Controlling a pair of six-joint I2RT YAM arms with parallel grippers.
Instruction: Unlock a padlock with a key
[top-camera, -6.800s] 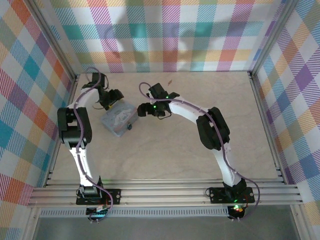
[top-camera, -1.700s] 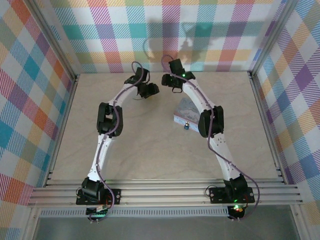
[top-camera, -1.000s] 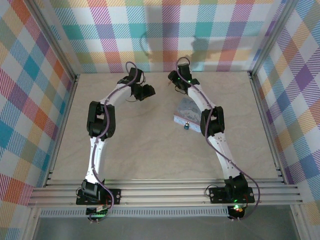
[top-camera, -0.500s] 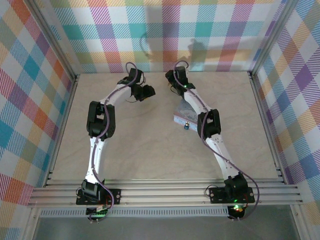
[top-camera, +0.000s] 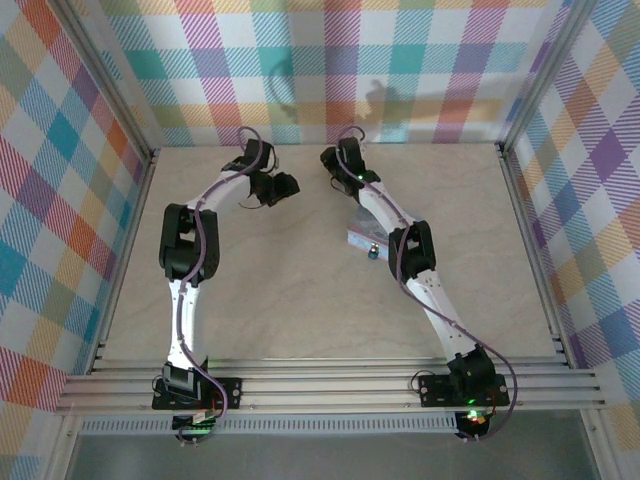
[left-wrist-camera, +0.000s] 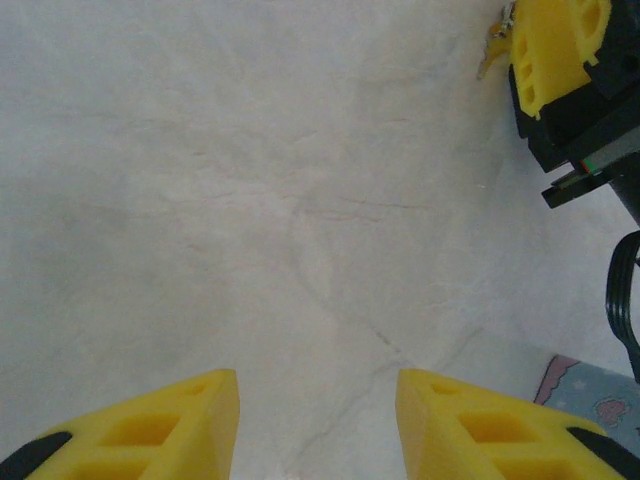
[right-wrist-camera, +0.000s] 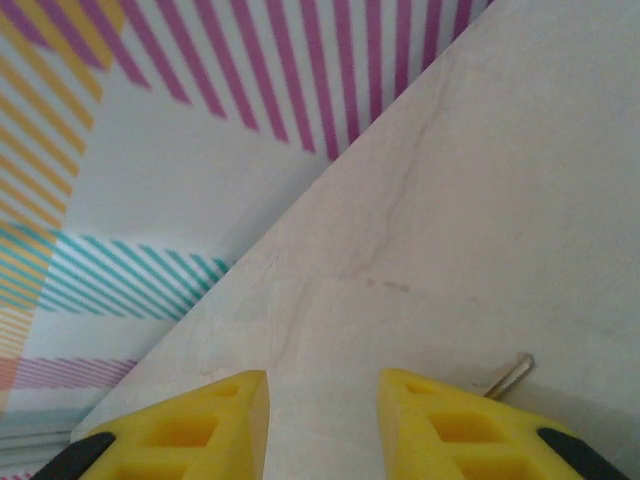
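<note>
Key half behind the right pincer; tin partly beyond the frame edge.

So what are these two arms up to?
They are set to unlock a padlock at the near edge of a tin. The right gripper hovers by the far edge of the table, beside a small metal piece, probably the key. The left gripper hovers nearby over bare table. Both are open and empty.
</note>
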